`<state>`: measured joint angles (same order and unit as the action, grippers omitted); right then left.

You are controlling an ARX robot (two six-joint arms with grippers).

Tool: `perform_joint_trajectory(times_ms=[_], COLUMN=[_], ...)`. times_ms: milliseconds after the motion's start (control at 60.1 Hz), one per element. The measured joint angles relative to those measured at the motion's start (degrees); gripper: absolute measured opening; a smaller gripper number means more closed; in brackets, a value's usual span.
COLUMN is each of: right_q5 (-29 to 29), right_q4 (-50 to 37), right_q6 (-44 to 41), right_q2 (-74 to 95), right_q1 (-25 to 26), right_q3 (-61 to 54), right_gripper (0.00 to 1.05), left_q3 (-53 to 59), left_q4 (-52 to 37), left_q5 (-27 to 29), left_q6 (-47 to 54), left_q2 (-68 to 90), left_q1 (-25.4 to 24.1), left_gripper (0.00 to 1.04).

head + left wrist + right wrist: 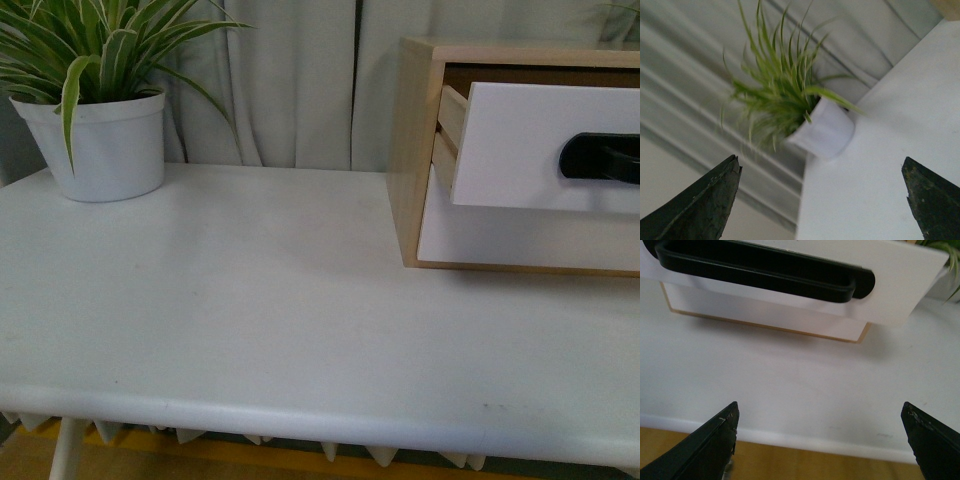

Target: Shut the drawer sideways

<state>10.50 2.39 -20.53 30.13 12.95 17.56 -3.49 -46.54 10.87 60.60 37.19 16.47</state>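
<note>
Pale curtains (290,90) hang behind a white table (250,300). Both tools are empty and touch nothing. The left gripper (820,160) has its fingers spread wide and faces the plant (825,132), which stands well apart from the cabinet (415,140). The right gripper (820,404) is just as wide and faces the drawer (900,270). That drawer sticks partway out of the cabinet's top slot, its white front towards the table's near edge. Its black handle (765,275) runs lengthways across the front.

Bare table (250,300) lies open before the protruding drawer (540,140); a potted plant (100,130) occupies the far-left corner.
</note>
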Motion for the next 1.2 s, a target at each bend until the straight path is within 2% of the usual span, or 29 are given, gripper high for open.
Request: perform_joint_trajectory(times_ms=[150,233,349,582,799,1198], right_q5=[1.7,2.8,4.6,7.7,9.6,11.5], right_q4=[-1.1,-1.6,-0.9,0.0,2.0,7.1], right_q6=[-12.7,-17.2,-21.3,-25.0,-28.9,-35.0], right_q2=[5.8,8.7,12.5,19.5,24.5,29.6], right_q1=[1.5,2.4,3.9,6.3,7.4,9.3], right_q3=[4.9,7.8,11.4,17.7,22.5,27.8], right_gripper=[0.95,0.95,0.95,0.95,0.95,0.95], left_q3=[-4.3,-6.3,-8.9,-16.6,-25.3,-37.0], left_q4=[-12.2,-12.2,-11.3,-12.6,-9.7,-6.9], left_q5=[-10.4,-15.0,-17.4,-16.3,-13.8,-11.1], left_q6=[16.7,21.4,23.7,23.7,22.3,19.9], left_q2=[15.1,20.4,25.8,37.0,45.7,52.5], left_q1=[0.2,1.4,3.8,7.7,14.2,22.4], left_gripper=[0.98,0.98,0.98,0.98,0.98,0.98])
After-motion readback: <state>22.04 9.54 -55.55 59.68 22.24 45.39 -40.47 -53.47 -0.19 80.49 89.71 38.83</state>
